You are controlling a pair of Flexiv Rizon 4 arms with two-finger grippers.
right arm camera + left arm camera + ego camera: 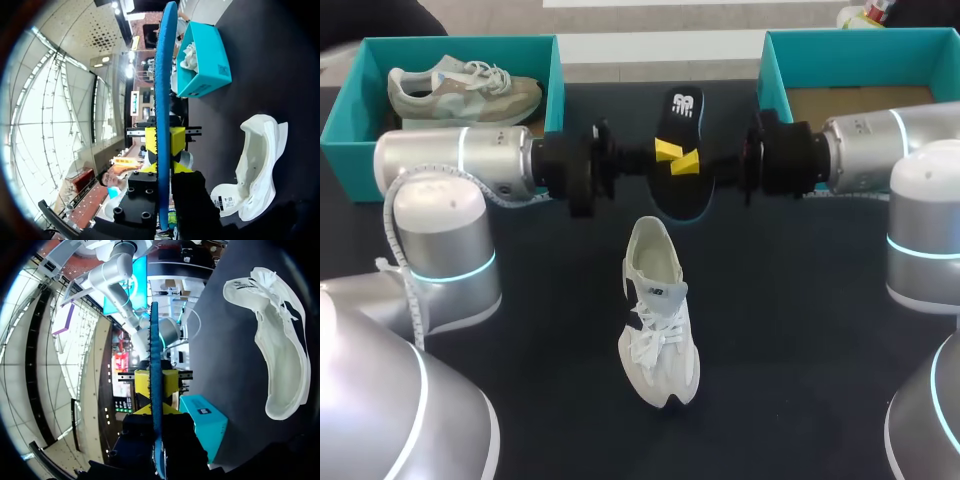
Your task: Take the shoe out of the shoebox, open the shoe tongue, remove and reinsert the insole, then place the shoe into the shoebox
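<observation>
A black insole (682, 115) with a blue edge hangs in the air over the table's middle, held from both sides. My left gripper (667, 150) is shut on it, its yellow fingers pressed on both faces of the insole (154, 340). My right gripper (688, 164) comes from the opposite side and is also shut on the insole (164, 65). The two grippers (155, 385) (164, 141) meet almost tip to tip. Below, a white shoe (658, 320) (280, 340) (255, 165) lies on the dark table, heel toward the insole, tongue and laces loose. It shows beside each gripper.
A teal shoebox (350, 110) at the back left holds a beige and green shoe (460, 90). A second teal shoebox (775, 65) stands at the back right with a bare cardboard floor. Both arms span the table's width above the white shoe.
</observation>
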